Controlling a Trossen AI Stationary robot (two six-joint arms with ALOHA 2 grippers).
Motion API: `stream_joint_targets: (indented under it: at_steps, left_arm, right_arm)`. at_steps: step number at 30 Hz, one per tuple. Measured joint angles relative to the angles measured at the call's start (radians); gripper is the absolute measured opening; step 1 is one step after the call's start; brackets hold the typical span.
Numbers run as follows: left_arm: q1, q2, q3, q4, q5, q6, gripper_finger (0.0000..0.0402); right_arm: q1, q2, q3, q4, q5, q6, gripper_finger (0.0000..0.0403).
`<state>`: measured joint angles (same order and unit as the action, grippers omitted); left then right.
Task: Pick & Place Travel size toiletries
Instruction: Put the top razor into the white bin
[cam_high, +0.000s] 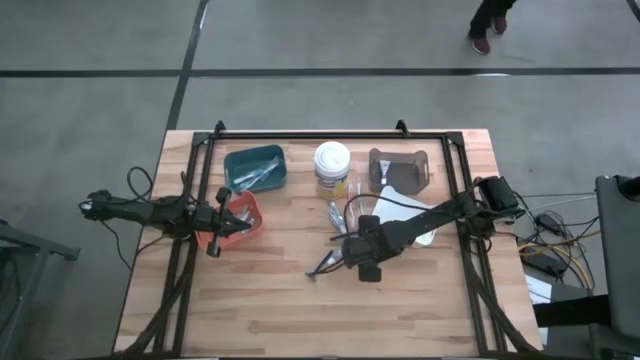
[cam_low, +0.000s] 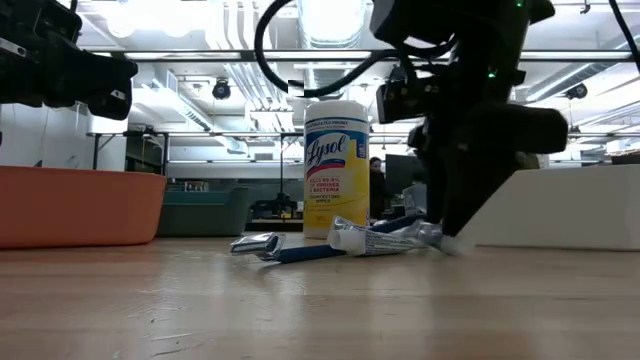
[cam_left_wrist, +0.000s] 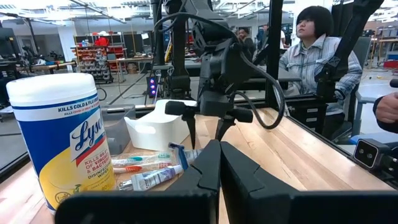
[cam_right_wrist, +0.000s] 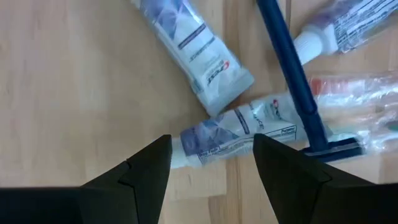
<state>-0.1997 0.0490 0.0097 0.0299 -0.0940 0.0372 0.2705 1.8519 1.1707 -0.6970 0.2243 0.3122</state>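
At the near middle of the wooden table (cam_high: 300, 310) the right gripper (cam_right_wrist: 211, 163) hangs low with its fingers spread, straddling a small white toothpaste tube (cam_right_wrist: 239, 135) that lies flat on the boards just beneath it. Around that tube lie more travel size toiletries (cam_low: 340, 240): a second tube (cam_right_wrist: 186, 43), a blue razor (cam_right_wrist: 298, 81) and wrapped toothbrushes (cam_left_wrist: 140, 163), all loose on the wood. Farther back stands a white wipes tub (cam_high: 332, 168) with a yellow label. To the left, the left gripper (cam_high: 222, 222) hovers pressed together over the orange bin (cam_high: 245, 218); a teal bin (cam_high: 255, 167) sits beyond it.
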Motion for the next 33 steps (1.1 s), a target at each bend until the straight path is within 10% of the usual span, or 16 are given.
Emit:
stream_joint_targets:
  at_steps: [33]
  left_arm:
    - [0.0, 0.0, 0.0, 0.0, 0.0, 0.0, 0.0007]
  right_arm:
    - [-0.105, 0.002, 0.051, -0.034, -0.067, 0.192, 0.0224]
